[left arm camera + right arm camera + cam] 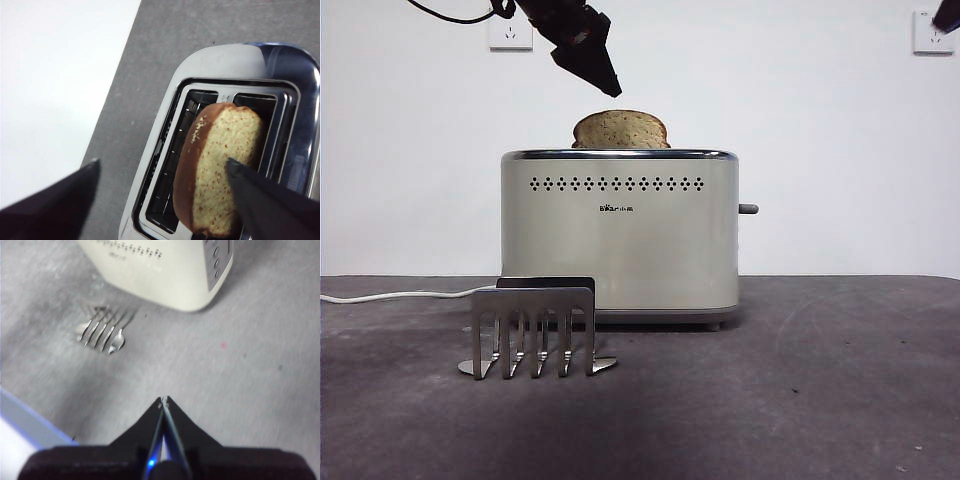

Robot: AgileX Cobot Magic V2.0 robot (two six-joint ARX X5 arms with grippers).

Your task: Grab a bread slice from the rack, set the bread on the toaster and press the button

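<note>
Bread (220,165) sits in the toaster (618,235) slot, domed top proud of the chrome rim, directly below our left gripper (588,50), whose jaws are spread wide and empty. We judge placement done; pressing the button (748,209) remains. Right gripper (163,401), jaws closed, is on the move, apart from the left. Crumb speckled, crust brown; rack (534,328) brushed steel, bare.

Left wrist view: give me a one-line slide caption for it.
Open left hand above the toaster, with the slice of bread standing in the slot, its domed top out.
</note>
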